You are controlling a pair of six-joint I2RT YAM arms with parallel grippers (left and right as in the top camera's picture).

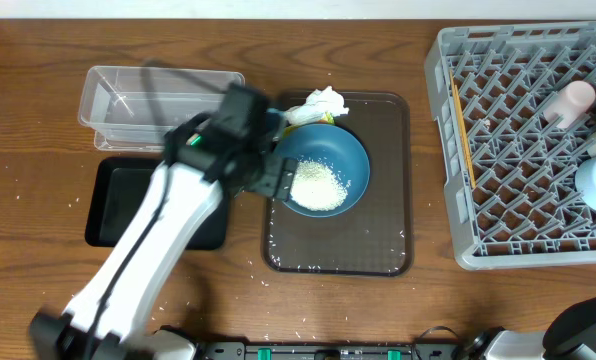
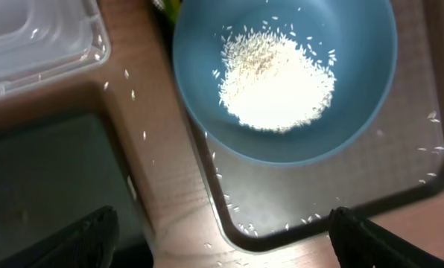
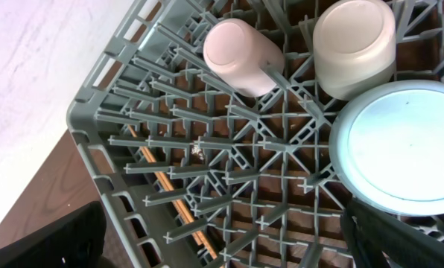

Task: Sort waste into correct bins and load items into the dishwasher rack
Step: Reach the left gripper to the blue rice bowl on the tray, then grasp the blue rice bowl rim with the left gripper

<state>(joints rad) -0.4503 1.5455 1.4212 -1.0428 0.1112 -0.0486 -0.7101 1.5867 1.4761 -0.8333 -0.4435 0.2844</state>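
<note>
Here, rice [image 1: 318, 185] in bowl [image 1: 354, 150], wrapper [image 1: 300, 115] seemingly touching

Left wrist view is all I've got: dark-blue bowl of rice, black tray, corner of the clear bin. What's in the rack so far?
Observer: In the rack are the pink cup, the pale cup and the light-blue bowl, which looks inverted.
Operator: Chopsticks?
Observer: The chopsticks lie inside the rack, along the edge nearest the brown tray.
Operator: Napkin?
Observer: The crumpled napkin sits at the brown tray's far edge, beside the dark-blue bowl.
</note>
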